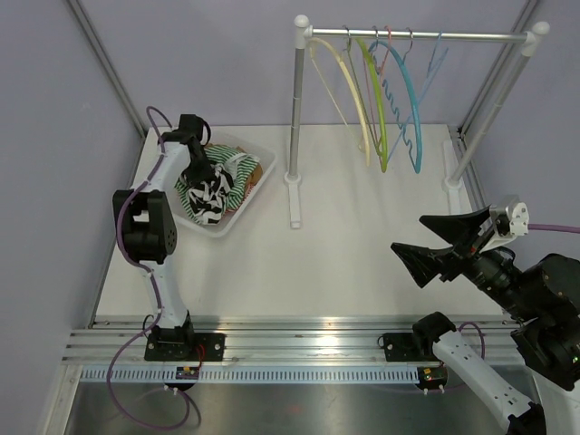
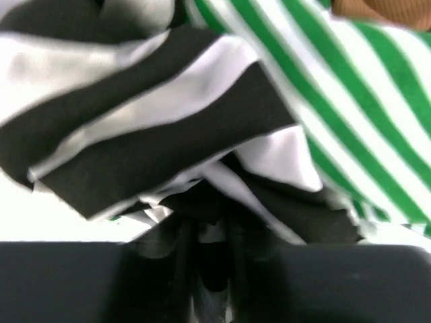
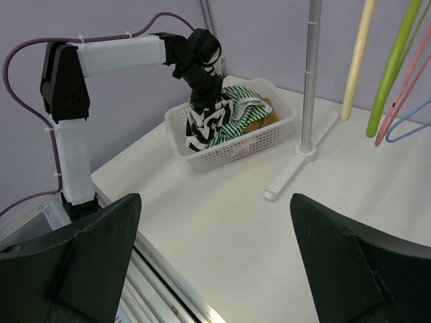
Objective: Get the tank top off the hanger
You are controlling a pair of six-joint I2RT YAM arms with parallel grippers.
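Table: the white tabletop (image 1: 344, 263) carries everything here.
Rack: a white-posted clothes rack with a metal rail (image 1: 297, 118) stands at the far side. Empty cream, lime, pink and blue plastic hangers (image 1: 415, 118) hang from the rail.
Basket: a white plastic mesh basket (image 3: 229, 151) sits at the far left, left of the rack.
Tank top: the black-and-white striped tank top (image 1: 210, 192) is off the hangers and bunched in the basket, lying on a green-and-white striped garment (image 2: 350, 81).
Left gripper (image 1: 198, 170): reaches down into the basket, pinched on a fold of the tank top, its fingers mostly hidden by cloth.
Right gripper (image 3: 215, 202): hovers above the table's near right, jaws spread wide and holding nothing.
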